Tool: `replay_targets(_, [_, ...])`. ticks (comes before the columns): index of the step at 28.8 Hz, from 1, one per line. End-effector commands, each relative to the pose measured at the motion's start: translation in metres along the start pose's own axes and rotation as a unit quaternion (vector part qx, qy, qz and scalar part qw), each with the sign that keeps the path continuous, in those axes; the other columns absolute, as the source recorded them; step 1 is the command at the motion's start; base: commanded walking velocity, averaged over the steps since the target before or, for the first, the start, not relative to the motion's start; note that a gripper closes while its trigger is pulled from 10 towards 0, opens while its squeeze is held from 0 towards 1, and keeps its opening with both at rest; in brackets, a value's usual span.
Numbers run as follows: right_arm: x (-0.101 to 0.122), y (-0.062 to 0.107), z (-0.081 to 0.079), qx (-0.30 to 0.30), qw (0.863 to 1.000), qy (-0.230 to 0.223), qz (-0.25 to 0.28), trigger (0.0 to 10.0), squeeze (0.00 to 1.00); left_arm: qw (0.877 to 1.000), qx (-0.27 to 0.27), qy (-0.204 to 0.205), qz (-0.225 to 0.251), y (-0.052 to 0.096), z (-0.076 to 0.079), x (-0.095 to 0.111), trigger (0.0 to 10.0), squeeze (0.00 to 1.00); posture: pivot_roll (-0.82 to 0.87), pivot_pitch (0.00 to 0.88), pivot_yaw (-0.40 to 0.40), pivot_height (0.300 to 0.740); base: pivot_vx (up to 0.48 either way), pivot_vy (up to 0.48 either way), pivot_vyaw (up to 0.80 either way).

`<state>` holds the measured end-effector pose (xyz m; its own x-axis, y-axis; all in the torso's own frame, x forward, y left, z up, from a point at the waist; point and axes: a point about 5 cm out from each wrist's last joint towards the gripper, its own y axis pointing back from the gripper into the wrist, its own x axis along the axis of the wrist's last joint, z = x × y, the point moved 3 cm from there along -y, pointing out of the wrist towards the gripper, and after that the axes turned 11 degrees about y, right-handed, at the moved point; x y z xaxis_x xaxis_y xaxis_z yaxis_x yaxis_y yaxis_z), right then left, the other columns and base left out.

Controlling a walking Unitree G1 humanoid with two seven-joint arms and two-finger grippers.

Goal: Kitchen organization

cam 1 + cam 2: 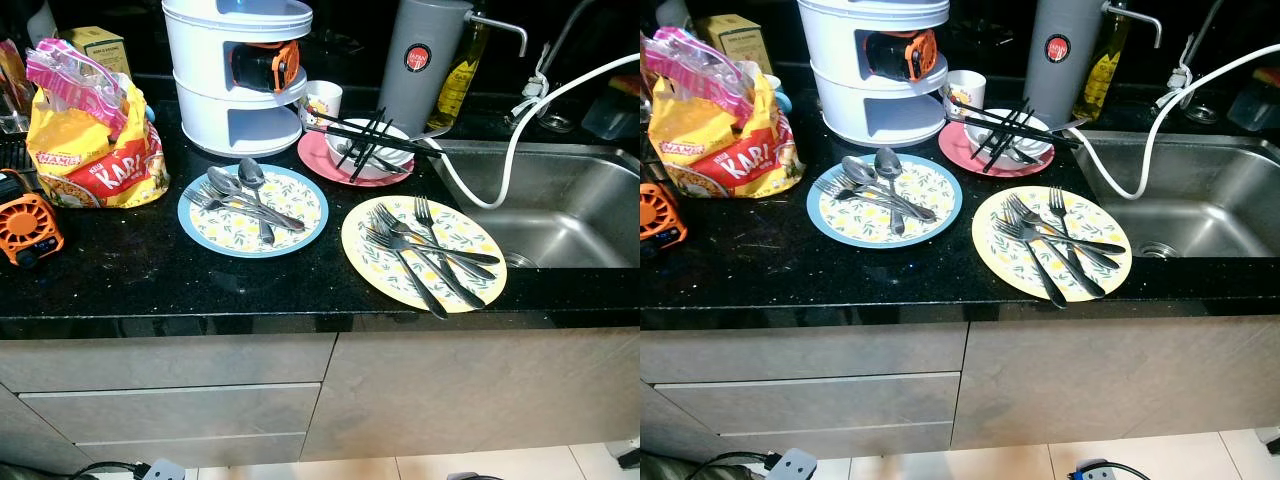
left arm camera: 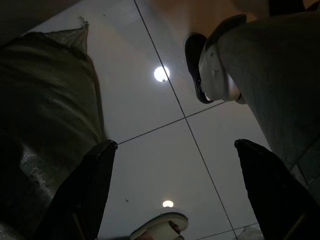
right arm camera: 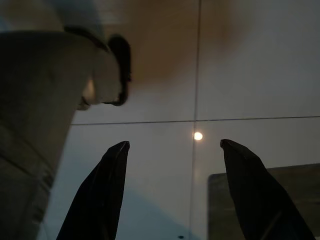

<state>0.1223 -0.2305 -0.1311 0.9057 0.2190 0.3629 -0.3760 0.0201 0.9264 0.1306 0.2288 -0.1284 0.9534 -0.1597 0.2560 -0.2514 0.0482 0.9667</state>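
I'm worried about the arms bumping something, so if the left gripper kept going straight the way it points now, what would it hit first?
Probably the tiled floor. The left gripper hangs open, pointing down at bare tile between its fingers. A white shoe lies off to one side of that line, though depth is hard to judge.

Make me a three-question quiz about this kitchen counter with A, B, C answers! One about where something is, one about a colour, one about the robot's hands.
1. Where do the forks lie?
A. yellow plate
B. sink
C. drawer

2. What colour is the plate under the white bowl?
A. green
B. pink
C. black

3. How are the left gripper and right gripper?
A. holding forks
B. open, empty
C. holding a cup

Answers: 1 A, the forks rest on the yellow plate. 2 B, its rim is pink. 3 B, both wrist views show spread fingers over floor tiles.
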Motion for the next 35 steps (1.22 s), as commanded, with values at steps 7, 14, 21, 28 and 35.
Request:
replay_targets(7, [0.018,0.006,-0.035,0.188,0.978,-0.037,0.087,10.0,0.00,1.000,-0.004,-0.008,-0.010,-0.001,0.003,-0.003,10.0,0.00,0.04,0.039,-0.071,0.740,0.000,0.000,0.00])
replay_targets(14, [0.114,0.036,-0.031,0.389,0.884,-0.006,0.259,10.0,0.00,1.000,-0.003,-0.012,-0.009,-0.001,0.002,-0.002,10.0,0.00,0.04,0.043,-0.071,0.740,0.000,0.000,0.00])
replay_targets(21, [0.137,0.073,-0.039,0.534,0.779,0.040,0.326,10.0,0.00,1.000,-0.003,-0.010,-0.010,0.000,0.001,-0.003,10.0,0.00,0.03,0.052,-0.063,0.740,0.000,0.000,0.00])
replay_targets(28, [0.150,0.096,-0.045,0.582,0.728,0.071,0.355,10.0,0.00,1.000,-0.003,-0.011,-0.012,0.000,0.000,-0.005,10.0,0.00,0.03,0.061,-0.058,0.740,0.000,0.000,0.00])
replay_targets(35, [0.171,0.155,-0.060,0.652,0.627,0.129,0.407,10.0,0.00,1.000,-0.002,-0.008,-0.014,0.000,-0.001,-0.006,10.0,0.00,0.03,0.069,-0.060,0.740,0.000,0.000,0.00])
